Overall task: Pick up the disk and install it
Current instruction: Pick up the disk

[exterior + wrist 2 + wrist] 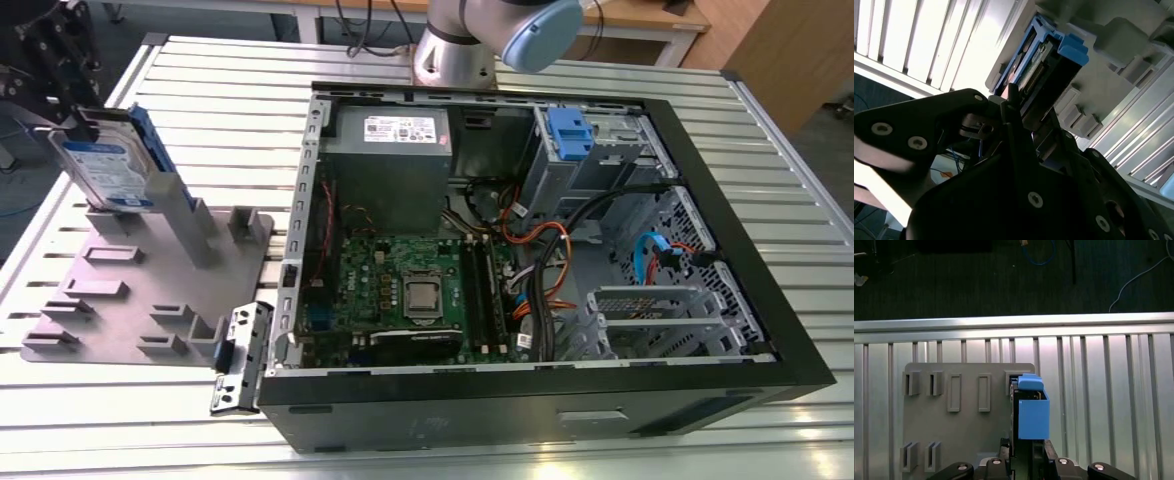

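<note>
The disk (110, 170) stands upright on edge over the far left part of the grey fixture plate (147, 300), its white-and-blue label facing the exterior view and a blue rail along its far side. My black gripper (83, 125) reaches it from above and is shut on its upper end. In the first wrist view the disk (1031, 412) shows edge-on with its blue rail, and my gripper (1026, 452) has a finger pressed on each side. The second wrist view has the disk (1046, 62) running out from between the fingers. I cannot tell whether its lower edge touches the plate.
An open black computer case (747, 300) lies at the exterior view's right, with a grey power-supply box (387, 150), a motherboard (400, 290) and a blue latch on a metal cage (567, 135) inside. The arm's base (454, 50) stands behind it. Empty slot holders (954, 390) stud the plate.
</note>
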Motion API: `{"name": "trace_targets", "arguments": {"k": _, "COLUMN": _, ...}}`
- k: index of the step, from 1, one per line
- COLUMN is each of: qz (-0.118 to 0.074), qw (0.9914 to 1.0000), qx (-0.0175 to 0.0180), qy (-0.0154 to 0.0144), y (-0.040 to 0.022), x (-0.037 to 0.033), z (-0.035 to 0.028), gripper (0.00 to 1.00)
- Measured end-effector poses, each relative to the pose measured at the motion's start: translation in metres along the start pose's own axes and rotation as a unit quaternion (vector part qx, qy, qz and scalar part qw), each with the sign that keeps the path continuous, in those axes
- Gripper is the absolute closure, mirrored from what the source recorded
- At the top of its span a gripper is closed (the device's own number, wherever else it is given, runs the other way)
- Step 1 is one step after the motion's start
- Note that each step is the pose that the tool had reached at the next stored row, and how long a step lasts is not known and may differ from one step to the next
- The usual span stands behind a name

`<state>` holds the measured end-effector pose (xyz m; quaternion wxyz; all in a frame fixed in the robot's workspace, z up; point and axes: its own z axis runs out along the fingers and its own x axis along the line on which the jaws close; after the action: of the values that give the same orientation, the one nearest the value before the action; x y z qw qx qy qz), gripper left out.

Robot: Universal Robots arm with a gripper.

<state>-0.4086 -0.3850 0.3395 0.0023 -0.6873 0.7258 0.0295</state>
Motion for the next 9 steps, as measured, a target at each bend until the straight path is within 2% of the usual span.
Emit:
{"name": "trace_targets", "arguments": {"k": 2, "qz": 0.000, "qw": 1.00000, "qx": 0.0000, "qy": 0.0000, "y": 0.0002, "x": -0.0002, "z": -0.0051, "gripper": 0.65}}
{"name": "trace_targets", "arguments": {"k": 9, "qz": 0.000, "qw": 1.00000, "qx": 0.0001, "qy": 0.0003, "y": 0.0002, "x": -0.0002, "z": -0.0056, "gripper": 0.65}}
